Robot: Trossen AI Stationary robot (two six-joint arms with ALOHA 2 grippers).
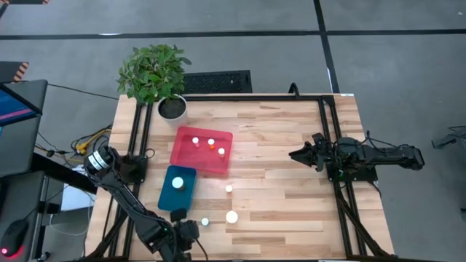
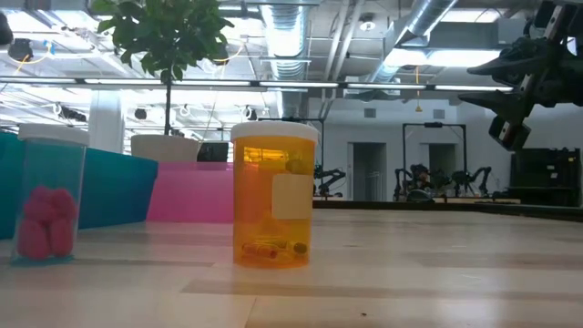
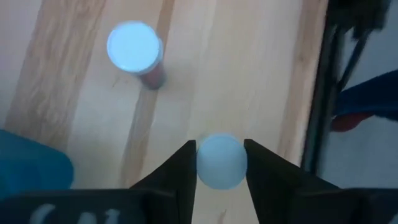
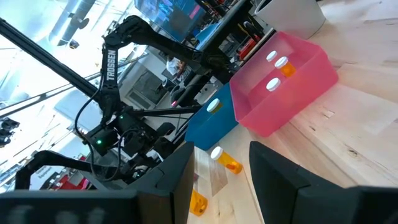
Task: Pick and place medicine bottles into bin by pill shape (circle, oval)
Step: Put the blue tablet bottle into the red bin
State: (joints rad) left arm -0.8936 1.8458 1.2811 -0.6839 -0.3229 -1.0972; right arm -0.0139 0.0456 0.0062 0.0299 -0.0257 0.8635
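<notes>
1. Near the table's front edge on the left, the left gripper (image 3: 221, 163) has its two fingers closed against the white cap of a small bottle (image 3: 221, 160), one finger on each side.
2. Another bottle (image 3: 135, 51) stands just beyond it on the bare wood, and one more (image 1: 231, 216) waits further right.
3. Just behind the gripper sits the blue bin (image 1: 178, 188) with one bottle inside; beyond that, the pink bin (image 1: 202, 151) holds three.
4. Judging by this, the step in hand is lifting the gripped bottle. Raise it straight up so it clears its neighbour, keeping the squeeze steady since the hold is only on the cap.
5. Carry it high enough to pass over the bin wall before releasing.
6. At the right side, the right gripper (image 4: 219, 171) waits above the table, fingers apart and holding nothing.
</notes>
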